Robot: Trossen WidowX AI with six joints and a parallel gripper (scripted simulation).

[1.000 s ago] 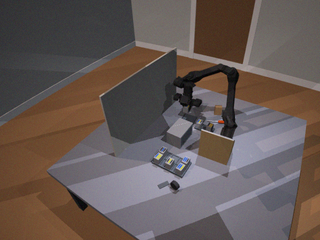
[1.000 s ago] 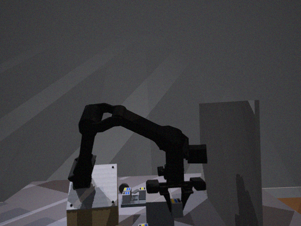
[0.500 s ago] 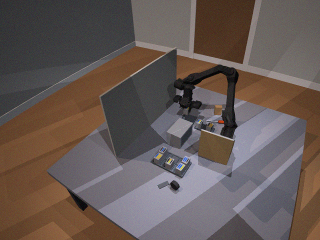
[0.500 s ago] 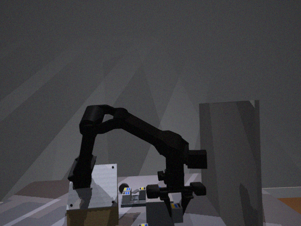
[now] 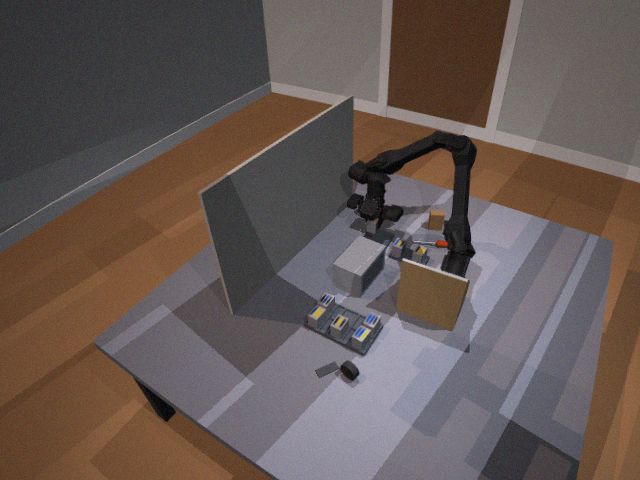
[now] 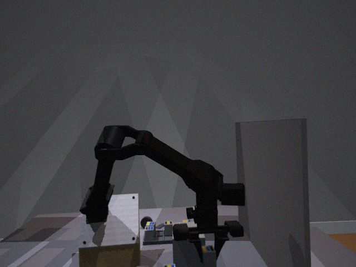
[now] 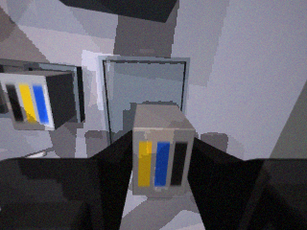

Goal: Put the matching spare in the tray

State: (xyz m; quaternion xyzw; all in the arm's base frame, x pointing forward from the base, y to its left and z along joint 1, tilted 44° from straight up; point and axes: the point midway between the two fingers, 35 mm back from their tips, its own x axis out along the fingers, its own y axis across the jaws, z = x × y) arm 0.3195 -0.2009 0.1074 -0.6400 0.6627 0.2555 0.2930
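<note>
Arm [image 5: 454,170] bent over, fingers seemingly downward, clamped on spare [image 7: 162,155].

a single robot arm [image 5: 456,170], matte black all over, with no visible markings, cables or screws. its links are thick, rounded tubes joined by bulkier cylindrical joints, and a forked bracket forms the elbow. a short round black barrel sticks out sideways near the wrist. the gripper [image 6: 207,242] is black too, with a crossbar ending in two rounded knobs and two broad, flat, angular fingers that look dark grey up close.
</note>
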